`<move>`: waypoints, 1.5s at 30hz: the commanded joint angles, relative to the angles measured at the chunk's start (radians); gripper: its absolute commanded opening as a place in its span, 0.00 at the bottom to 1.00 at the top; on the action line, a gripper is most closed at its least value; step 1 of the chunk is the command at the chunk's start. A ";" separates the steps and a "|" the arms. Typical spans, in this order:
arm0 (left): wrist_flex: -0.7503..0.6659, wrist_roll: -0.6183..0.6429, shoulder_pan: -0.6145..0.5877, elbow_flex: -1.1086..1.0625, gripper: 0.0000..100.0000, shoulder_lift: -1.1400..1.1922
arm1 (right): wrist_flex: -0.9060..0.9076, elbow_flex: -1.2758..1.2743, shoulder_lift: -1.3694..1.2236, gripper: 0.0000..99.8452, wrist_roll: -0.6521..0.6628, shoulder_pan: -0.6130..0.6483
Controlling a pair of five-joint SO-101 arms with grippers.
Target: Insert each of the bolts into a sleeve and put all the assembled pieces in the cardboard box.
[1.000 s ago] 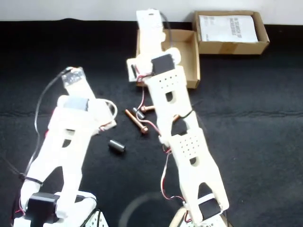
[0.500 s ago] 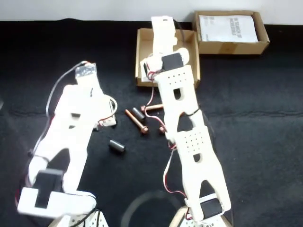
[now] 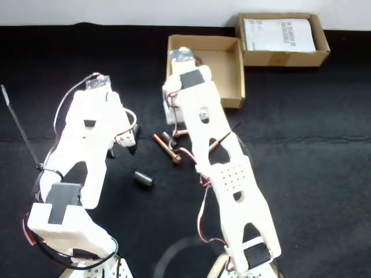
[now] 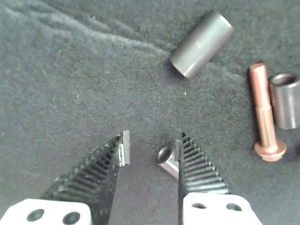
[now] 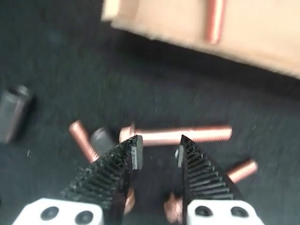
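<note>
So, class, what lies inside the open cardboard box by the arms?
A copper bolt lies in the cardboard box; whether it wears a sleeve is cut off. In the high view the right arm covers the box's left part.

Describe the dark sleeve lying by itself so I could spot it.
From the open box, come down the picture past the copper bolts. A short dark sleeve lies alone on the black cloth, touching nothing, unlike the second sleeve beside them.

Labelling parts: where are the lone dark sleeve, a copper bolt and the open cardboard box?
lone dark sleeve [image 4: 201, 44], left wrist view, mid-barrel.
copper bolt [image 4: 263, 112], left wrist view, shank.
open cardboard box [image 3: 223, 66], high view, bare floor.
</note>
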State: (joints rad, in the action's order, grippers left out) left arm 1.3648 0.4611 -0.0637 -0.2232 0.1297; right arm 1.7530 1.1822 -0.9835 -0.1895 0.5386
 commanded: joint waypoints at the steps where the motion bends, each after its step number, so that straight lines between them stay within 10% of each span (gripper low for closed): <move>1: 0.046 0.002 -0.008 0.064 0.17 -0.002 | 0.012 -0.266 0.292 0.12 0.011 0.061; 12: 0.110 0.002 -0.120 0.159 0.17 -0.004 | -0.048 -0.889 0.759 0.12 0.006 0.196; 25: 0.353 -0.051 -0.458 0.344 0.17 -0.004 | -0.779 -1.593 1.055 0.12 0.008 0.332; 45: 0.354 -0.086 -0.549 0.340 0.17 -0.004 | -1.032 -1.736 1.049 0.12 0.008 0.450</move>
State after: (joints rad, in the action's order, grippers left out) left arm 1.7131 0.3798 -0.6038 0.0882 0.1297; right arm 0.7311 -0.5485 0.0092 -0.1880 0.9881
